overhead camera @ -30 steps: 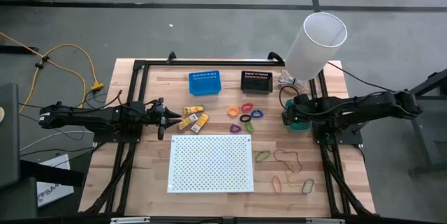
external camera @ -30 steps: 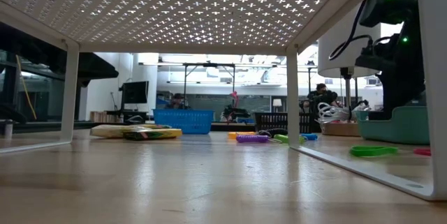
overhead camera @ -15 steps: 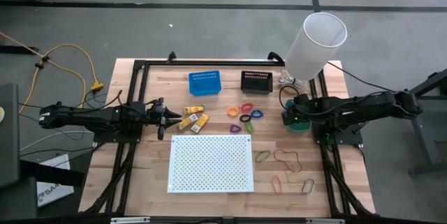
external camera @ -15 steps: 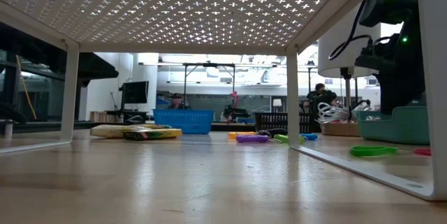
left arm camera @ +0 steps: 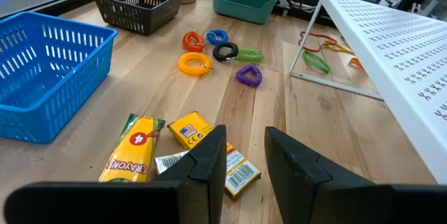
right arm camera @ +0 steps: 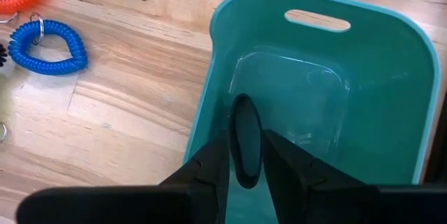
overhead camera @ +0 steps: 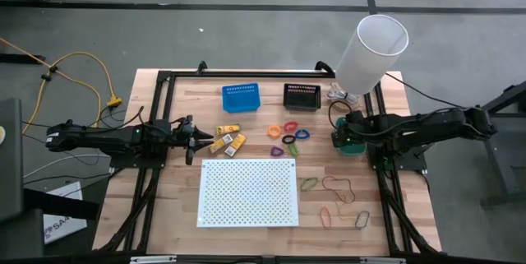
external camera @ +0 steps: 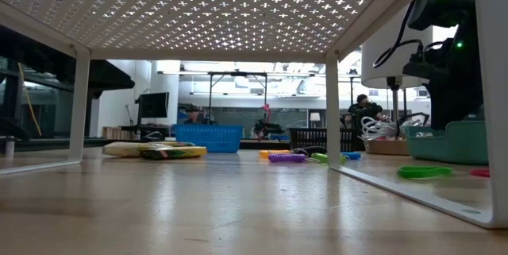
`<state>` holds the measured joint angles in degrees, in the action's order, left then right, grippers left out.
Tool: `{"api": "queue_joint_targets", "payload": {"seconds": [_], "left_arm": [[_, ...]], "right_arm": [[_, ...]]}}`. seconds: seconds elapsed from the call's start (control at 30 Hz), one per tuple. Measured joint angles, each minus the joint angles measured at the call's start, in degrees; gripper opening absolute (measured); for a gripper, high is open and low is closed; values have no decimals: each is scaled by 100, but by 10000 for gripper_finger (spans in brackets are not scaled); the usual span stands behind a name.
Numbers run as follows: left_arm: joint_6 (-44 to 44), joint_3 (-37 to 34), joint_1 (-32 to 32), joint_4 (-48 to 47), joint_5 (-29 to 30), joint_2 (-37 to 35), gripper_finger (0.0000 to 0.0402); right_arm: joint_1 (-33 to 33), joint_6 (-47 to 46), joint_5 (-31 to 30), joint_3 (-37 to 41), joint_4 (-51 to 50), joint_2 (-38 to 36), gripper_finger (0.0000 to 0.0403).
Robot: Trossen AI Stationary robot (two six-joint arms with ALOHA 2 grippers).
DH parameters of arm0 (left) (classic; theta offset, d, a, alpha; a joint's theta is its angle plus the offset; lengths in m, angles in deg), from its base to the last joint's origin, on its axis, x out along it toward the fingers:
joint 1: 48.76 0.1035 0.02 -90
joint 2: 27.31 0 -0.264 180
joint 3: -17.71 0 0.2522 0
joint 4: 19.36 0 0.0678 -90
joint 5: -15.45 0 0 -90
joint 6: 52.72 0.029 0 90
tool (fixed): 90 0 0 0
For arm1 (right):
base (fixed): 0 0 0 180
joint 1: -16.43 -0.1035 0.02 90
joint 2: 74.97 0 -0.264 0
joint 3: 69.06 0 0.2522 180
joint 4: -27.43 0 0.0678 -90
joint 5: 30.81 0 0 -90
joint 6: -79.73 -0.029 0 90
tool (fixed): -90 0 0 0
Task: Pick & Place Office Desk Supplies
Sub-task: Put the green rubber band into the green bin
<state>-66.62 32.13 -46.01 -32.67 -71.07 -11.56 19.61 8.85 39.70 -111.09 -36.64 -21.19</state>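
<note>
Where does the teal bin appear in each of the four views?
High view: teal bin at table's right side, under the right pincer.
Low view: right edge.
Left wrist view: far, top centre.
Right wrist view: fills the centre and right of the frame.
Shared landmark: black basket.

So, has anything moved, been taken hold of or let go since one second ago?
Only the right gripper has opened slightly. The right gripper is above the teal bin and the left gripper waits near the yellow packets, both as before. The loops and rubber bands lie where they did.
</note>
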Motion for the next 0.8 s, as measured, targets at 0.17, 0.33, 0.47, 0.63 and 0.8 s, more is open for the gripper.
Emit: {"api": "queue_joint_targets", "payload": {"seconds": [0.17,0.33,0.47,0.63,0.8], "left_arm": [[-2,0,-1,2,0,-1,95],[-2,0,-1,1,0,-2,95],[-2,0,-1,1,0,0,95],[-1,0,-1,2,0,-1,95],[0,0,0,0,0,0,95]], "right_arm": [[0,-116,0,0,-4,-24,74],[0,8,-28,0,-2,-429,74],[0,293,-26,0,123,-823,73],[-2,639,9,0,314,-1101,73],[-12,803,116,0,439,-1091,73]]}}
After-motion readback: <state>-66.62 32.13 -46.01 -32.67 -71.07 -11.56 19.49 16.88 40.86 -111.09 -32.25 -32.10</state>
